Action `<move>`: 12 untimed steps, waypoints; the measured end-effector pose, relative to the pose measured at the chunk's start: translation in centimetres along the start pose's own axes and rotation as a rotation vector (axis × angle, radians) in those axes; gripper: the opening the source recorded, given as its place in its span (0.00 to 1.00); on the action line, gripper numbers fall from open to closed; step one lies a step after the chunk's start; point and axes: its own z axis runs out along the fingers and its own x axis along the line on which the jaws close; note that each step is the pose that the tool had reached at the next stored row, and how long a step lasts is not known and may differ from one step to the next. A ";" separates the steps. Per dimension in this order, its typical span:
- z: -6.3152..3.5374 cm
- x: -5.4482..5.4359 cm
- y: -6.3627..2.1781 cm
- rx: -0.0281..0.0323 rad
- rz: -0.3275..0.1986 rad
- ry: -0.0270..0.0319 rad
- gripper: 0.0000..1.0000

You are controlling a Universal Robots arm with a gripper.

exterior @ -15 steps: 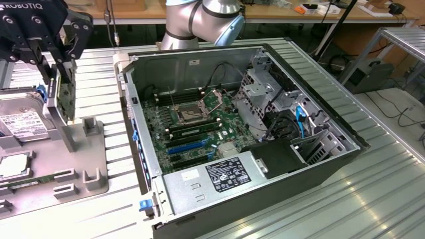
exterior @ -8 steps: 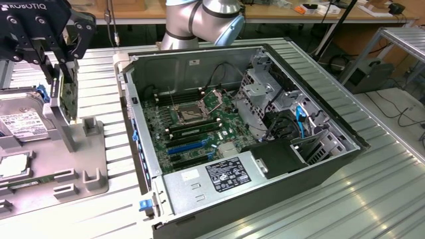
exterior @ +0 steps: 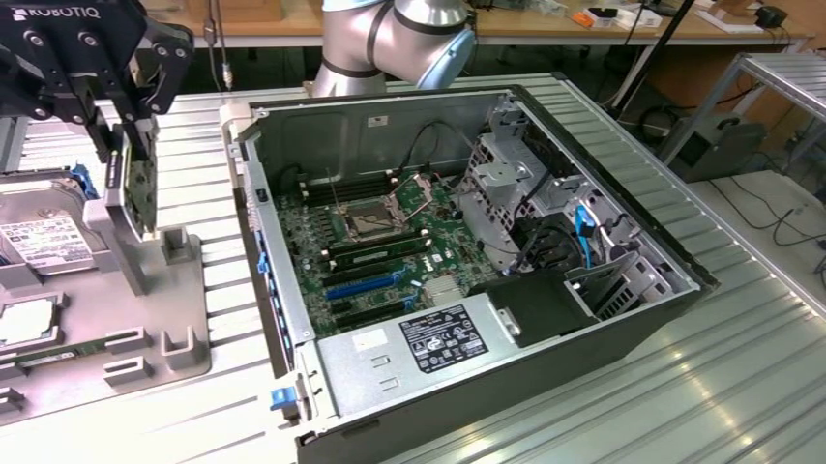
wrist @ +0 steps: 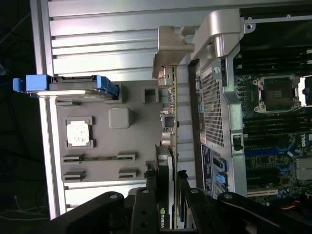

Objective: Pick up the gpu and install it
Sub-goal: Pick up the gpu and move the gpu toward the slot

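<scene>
The claw [exterior: 123,145] grips the gpu [exterior: 139,193] tight beside the gray stand [exterior: 174,319], and it is not in the computer [exterior: 374,126] yet.

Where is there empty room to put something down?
The widest bare patch is the ribbed table at the exterior view's right, beside the computer case. A narrow strip runs between the case and the grey holder. Crowded: inside the case, and at the holder, where the hand grips the gpu near the hard drive.

Blk hand [exterior: 120,145]; gpu [exterior: 139,193] dark w/ prob. green edge, silver bracket [wrist: 170,48]; grey tray [wrist: 97,141].
</scene>
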 end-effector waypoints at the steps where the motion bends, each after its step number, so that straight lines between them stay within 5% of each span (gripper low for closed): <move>1: 0.00 -0.1 0.01 -0.0001 0.000 0.0000 0.27; 12: 0.06 -2.0 0.15 -0.0001 0.000 0.0000 0.27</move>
